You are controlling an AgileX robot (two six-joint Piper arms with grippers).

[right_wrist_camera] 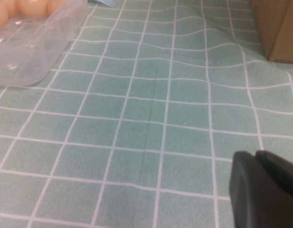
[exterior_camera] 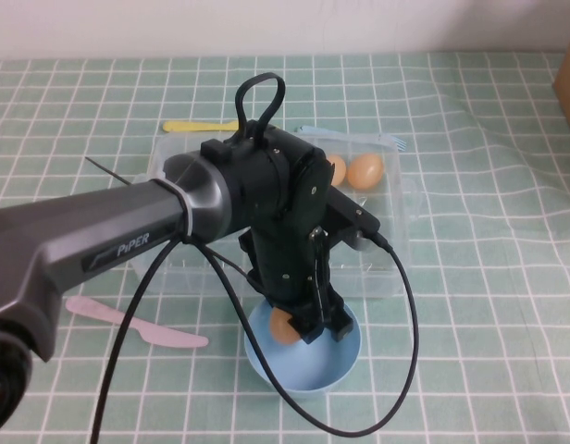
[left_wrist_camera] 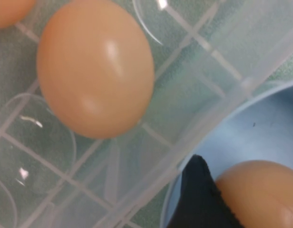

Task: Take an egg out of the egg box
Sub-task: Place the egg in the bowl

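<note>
- Green cloth (exterior_camera: 507, 277) with a white grid covers the table, rumpled into folds to the side well away from the working arm; a pale wall runs behind it.
- The left gripper (exterior_camera: 313, 326) points down into a round light-blue bowl (exterior_camera: 345, 365), with the clear egg box (exterior_camera: 401, 199) just behind it.
- The egg (exterior_camera: 285, 326) sits between the gripper's fingers, low inside the bowl; the fingers appear closed on it. In the left wrist view one dark fingertip (left_wrist_camera: 199, 199) touches the egg (left_wrist_camera: 260, 192) over the blue bowl (left_wrist_camera: 260, 133).
- Judged progress: the egg is already out of the box and at the bowl. What seems left is to let go and lift the arm clear.
- More eggs remain in the egg box (left_wrist_camera: 208, 95), beyond the gripper; two eggs (exterior_camera: 365, 171) show past the arm, and another egg (left_wrist_camera: 96, 66) fills the left wrist view.
- The right gripper is seen only in the right wrist view, low over bare cloth and well apart from the box; its dark fingers (right_wrist_camera: 265, 190) look pressed together and hold nothing.
- Beside the left arm lie a pink plastic knife (exterior_camera: 128, 324), a yellow utensil (exterior_camera: 197, 126) and a light-blue fork (exterior_camera: 387, 141); a brown cardboard box (right_wrist_camera: 279, 28) stands near the cloth's far edge.
</note>
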